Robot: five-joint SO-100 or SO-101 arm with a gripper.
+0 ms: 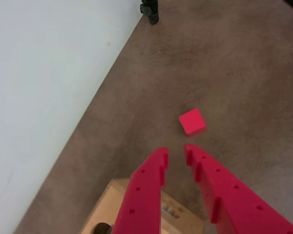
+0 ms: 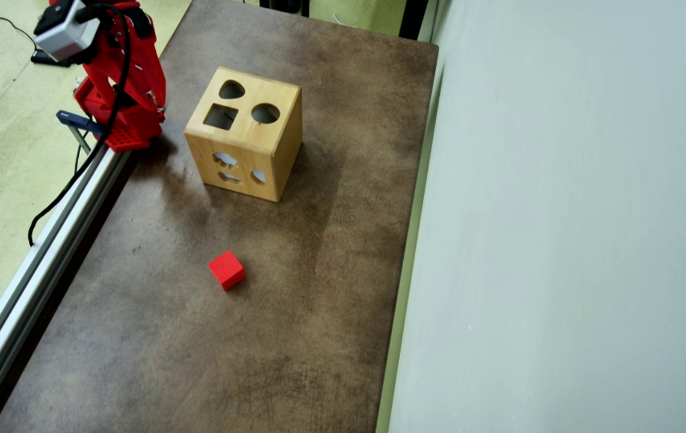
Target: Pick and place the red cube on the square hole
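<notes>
The red cube [image 1: 192, 121] lies on the brown table, a short way beyond my gripper [image 1: 176, 152], whose red fingers stand slightly apart with nothing between them. In the overhead view the red cube [image 2: 226, 269] sits alone near the table's middle, well below the pale wooden box [image 2: 271, 156]. The square hole [image 2: 221, 116] is cut in the box's top face, beside a round hole [image 2: 265, 113] and a rounded-triangle hole [image 2: 231, 90]. The red arm [image 2: 120, 72] is folded at the top left, left of the box. Under my fingers in the wrist view lies a corner of the box [image 1: 110, 200].
A white wall [image 2: 559, 216] runs along the table's right side in the overhead view and fills the left of the wrist view. An aluminium rail [image 2: 36, 264] borders the table's left edge. A black fitting [image 1: 150, 9] stands at the far end.
</notes>
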